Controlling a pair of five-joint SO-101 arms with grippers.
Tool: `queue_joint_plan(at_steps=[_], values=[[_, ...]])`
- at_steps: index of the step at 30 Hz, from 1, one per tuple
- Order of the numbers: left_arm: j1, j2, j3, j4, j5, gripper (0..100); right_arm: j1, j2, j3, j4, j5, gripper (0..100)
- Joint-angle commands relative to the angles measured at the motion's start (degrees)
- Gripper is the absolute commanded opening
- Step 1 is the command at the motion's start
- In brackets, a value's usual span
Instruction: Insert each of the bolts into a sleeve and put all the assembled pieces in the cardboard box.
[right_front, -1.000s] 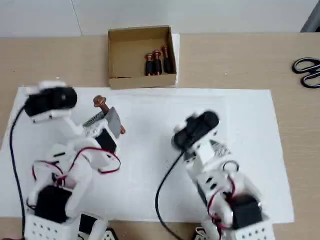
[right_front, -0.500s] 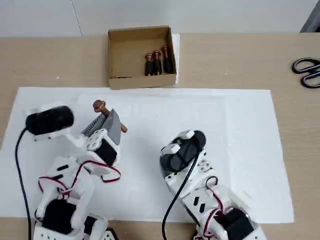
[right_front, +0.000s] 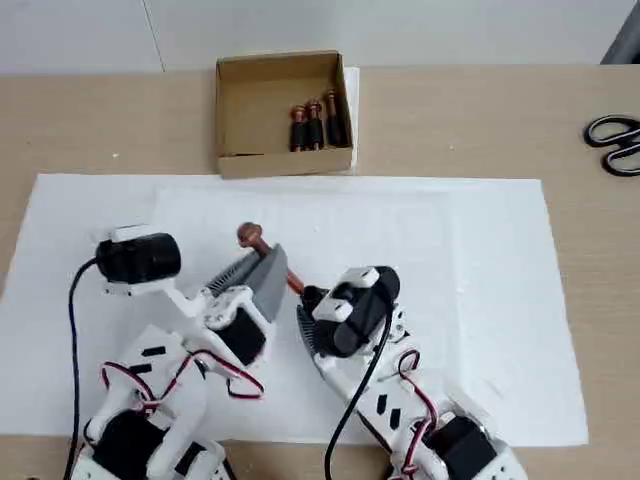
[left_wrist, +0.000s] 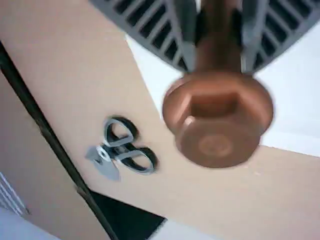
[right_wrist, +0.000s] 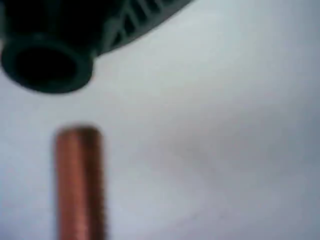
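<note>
While three assembled pieces (right_front: 315, 125) already lie in the brown cardboard box (right_front: 240, 110) at twelve o'clock, what seems the last pair waits unjoined near six o'clock, the left gripper (right_front: 265, 275) pinching a smooth copper hex-headed bolt (right_front: 252, 238) whose threaded tip stops just short of the matte black tubular sleeve (right_wrist: 47, 62) pinched by the right gripper (right_front: 310, 300).

In the high view the right arm's wrist (right_front: 345, 310) covers its fingers and most of what looks like the sleeve (right_front: 311, 297), a dark bit beside the bolt (right_front: 250, 238) tip. The scissors (right_front: 612, 143) are cut by the edge. In the left wrist view the blurred bolt's shank runs off the edge between cropped fingers (left_wrist: 145, 30). In the right wrist view sleeve and shank are blurred and cropped.
</note>
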Motion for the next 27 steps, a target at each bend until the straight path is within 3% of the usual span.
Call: queue_joint_plan(at_steps=[1, 27], values=[[1.85, -0.44, -0.31, -1.49, -1.41, 0, -1.19, -0.75, -0.7, -1.63, -0.62, 0.3], [1.93, -0.44, 2.33, 0.09, -4.31, 0, -3.65, -0.75, -4.84, -1.1, -0.35, 0.3]])
